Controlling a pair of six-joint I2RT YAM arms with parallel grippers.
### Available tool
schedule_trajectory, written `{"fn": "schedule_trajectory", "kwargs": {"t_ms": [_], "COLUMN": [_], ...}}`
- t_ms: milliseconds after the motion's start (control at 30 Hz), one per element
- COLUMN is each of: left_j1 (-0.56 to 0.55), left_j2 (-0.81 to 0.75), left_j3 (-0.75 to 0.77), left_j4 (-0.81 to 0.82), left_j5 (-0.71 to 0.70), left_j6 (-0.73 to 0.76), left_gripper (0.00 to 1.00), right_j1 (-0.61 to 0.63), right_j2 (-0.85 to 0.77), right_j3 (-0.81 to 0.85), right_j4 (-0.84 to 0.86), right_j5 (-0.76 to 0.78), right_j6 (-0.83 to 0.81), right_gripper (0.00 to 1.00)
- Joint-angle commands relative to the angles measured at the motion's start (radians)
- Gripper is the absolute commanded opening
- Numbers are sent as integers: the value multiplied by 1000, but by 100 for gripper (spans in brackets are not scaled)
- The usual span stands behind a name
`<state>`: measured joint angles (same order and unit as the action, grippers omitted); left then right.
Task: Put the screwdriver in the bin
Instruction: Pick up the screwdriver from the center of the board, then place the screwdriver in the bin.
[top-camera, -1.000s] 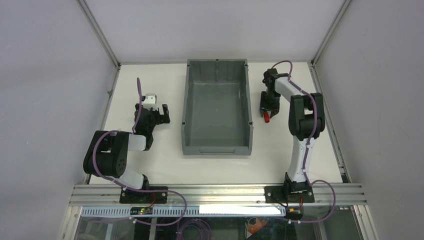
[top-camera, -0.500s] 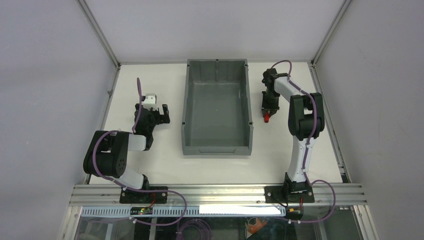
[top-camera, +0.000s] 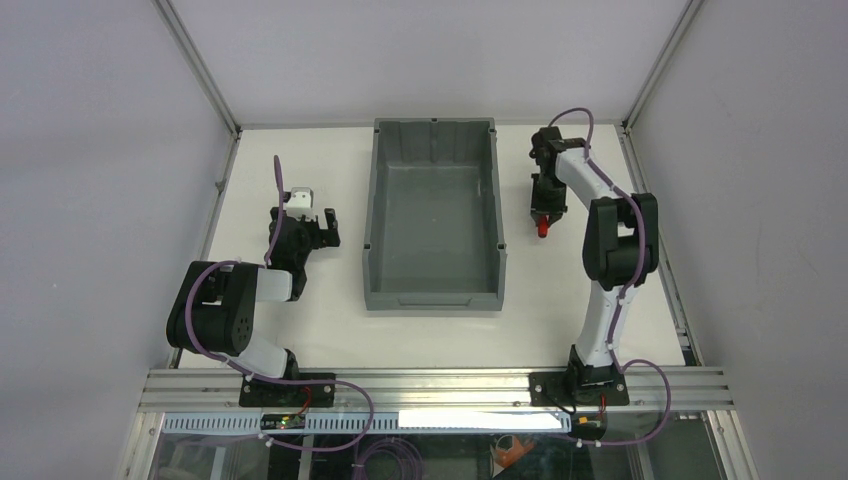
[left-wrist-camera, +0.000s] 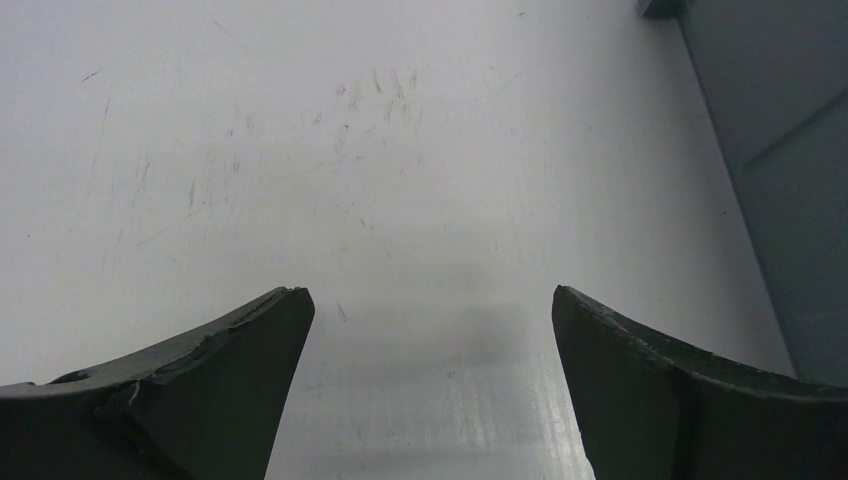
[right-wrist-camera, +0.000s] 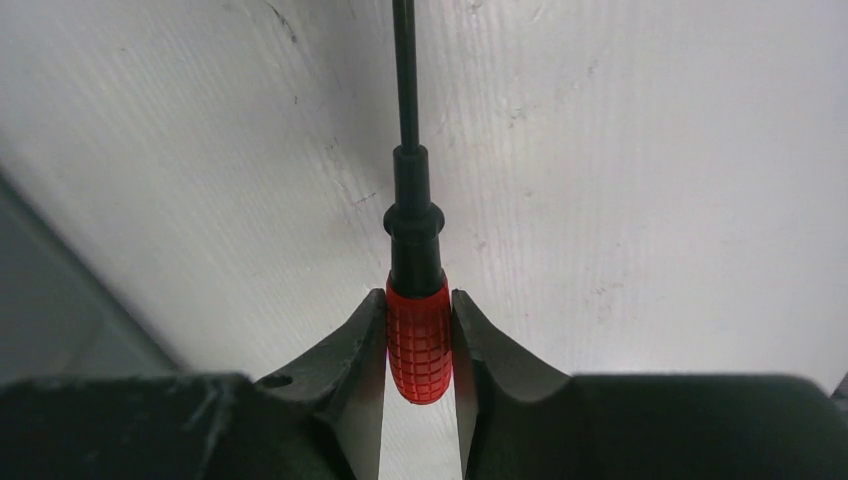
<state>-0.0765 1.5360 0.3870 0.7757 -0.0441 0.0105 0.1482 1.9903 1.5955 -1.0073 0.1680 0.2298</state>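
Observation:
The screwdriver (right-wrist-camera: 418, 340) has a short red handle and a thin black shaft. My right gripper (right-wrist-camera: 418, 292) is shut on the red handle, and the shaft points away from the wrist over the white table. In the top view the right gripper (top-camera: 545, 205) sits just right of the bin (top-camera: 372, 200), outside its right wall, with the red handle (top-camera: 543, 226) showing below the fingers. The bin is large, dark grey and holds nothing. My left gripper (top-camera: 318, 228) is left of the bin, low over the table, open and empty (left-wrist-camera: 430, 295).
The bin's outer wall (left-wrist-camera: 790, 200) fills the right edge of the left wrist view. A grey surface (right-wrist-camera: 60, 300) shows at the left of the right wrist view. The table (top-camera: 300, 320) is bounded by a metal frame and grey walls.
My right gripper, holding the screwdriver, has shifted a little to the right and toward the back, and its arm has straightened. The left arm has not moved.

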Motion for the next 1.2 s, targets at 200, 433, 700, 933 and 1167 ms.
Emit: {"fn": "schedule_trajectory", "kwargs": {"t_ms": [200,433,700,933,1167], "left_j1": [11,11,11,11,11], "left_j2": [-31,-32,-32,-31,-31], "left_j3": [-4,-4,-3,-4,-4], "left_j4": [28,29,27,28,28], "left_j5": [15,15,15,15,15], "left_j6": [-8,-9,-8,-8,-8], "left_gripper": [99,99,99,99,99], "right_j1": [-4,-2,14,57,123], "right_j2": [-195,-251,-285,-298,-289], "right_j3": [127,218,333,437,537], "right_j4": [-83,-133,-178,-209,-234], "right_j5": [57,37,-22,-70,-105], "right_j6": [-7,-5,6,24,52], "right_gripper": [0,0,0,0,0]}}
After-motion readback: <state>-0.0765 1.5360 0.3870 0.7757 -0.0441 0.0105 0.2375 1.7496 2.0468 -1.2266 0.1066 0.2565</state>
